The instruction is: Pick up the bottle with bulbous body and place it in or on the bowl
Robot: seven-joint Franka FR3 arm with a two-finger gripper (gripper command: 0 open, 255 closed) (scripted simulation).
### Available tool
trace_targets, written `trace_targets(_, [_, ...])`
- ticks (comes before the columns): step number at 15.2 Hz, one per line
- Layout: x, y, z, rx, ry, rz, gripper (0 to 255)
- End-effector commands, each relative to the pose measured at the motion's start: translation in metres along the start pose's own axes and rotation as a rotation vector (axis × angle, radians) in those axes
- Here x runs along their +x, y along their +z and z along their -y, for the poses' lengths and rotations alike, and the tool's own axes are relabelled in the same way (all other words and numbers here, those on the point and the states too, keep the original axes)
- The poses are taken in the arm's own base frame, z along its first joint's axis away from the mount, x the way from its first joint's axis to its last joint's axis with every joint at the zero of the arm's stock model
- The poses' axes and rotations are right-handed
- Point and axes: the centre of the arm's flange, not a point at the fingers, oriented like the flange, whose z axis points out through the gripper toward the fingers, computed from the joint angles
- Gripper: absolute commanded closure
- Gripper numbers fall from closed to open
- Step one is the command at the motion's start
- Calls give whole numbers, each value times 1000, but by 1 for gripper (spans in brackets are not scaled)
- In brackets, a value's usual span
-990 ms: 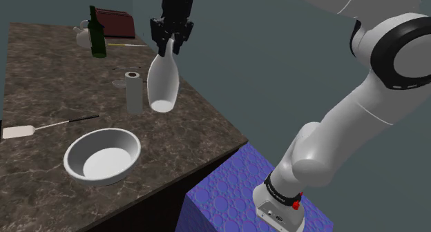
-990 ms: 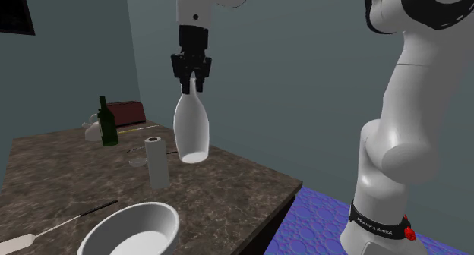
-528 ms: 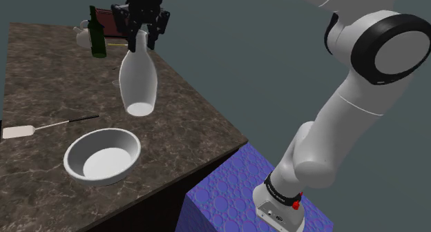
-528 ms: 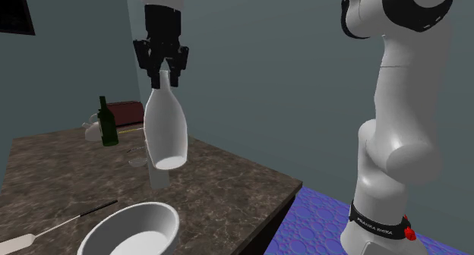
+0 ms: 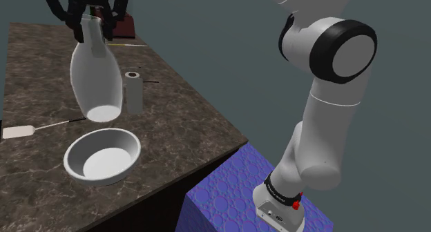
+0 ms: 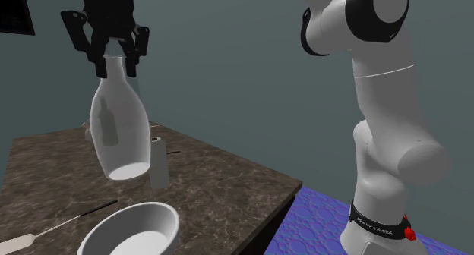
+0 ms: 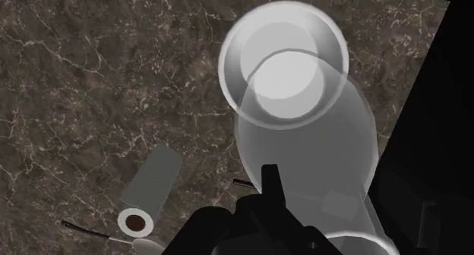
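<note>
Reaching out from its blue-patterned stand [image 5: 221, 196], the white arm [image 5: 324, 113] rises in a tall column and stretches high across the dark marbled worktop [image 5: 186, 137], its black claw [image 5: 88, 22] pointing down from above the bowl [image 5: 131, 142]. We see the claw's fingers clamped on the narrow neck of the pale, see-through bottle [image 5: 95, 82]. The bottle hangs in the air, clear of the worktop, just above the bowl and a little beyond its far rim in the shoulder view. Its long axis runs close to vertical, neck up in the claw and broad rounded base down, the base tipped slightly toward the bowl. Looking along the claw, we find the bottle's base overlapping much of the bowl. A paper roll [image 5: 133, 92] stands upright behind the bowl, just beside the bottle's body.
</note>
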Motion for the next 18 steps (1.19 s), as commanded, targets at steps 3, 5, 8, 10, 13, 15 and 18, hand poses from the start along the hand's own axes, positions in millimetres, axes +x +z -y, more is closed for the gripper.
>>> trace_targets(3, [1,12,13,0,4,0,255])
trace_targets(5, [0,23,13,0,4,0,255])
trace_targets(8, [-2,38,13,0,4,0,255])
trace_targets(10, [-3,49,13,0,4,0,255])
trace_targets(13, [-5,65,13,0,4,0,255])
trace_targets(15, [-6,75,13,0,4,0,255])
trace_targets(18, [-8,91,14,0,4,0,255])
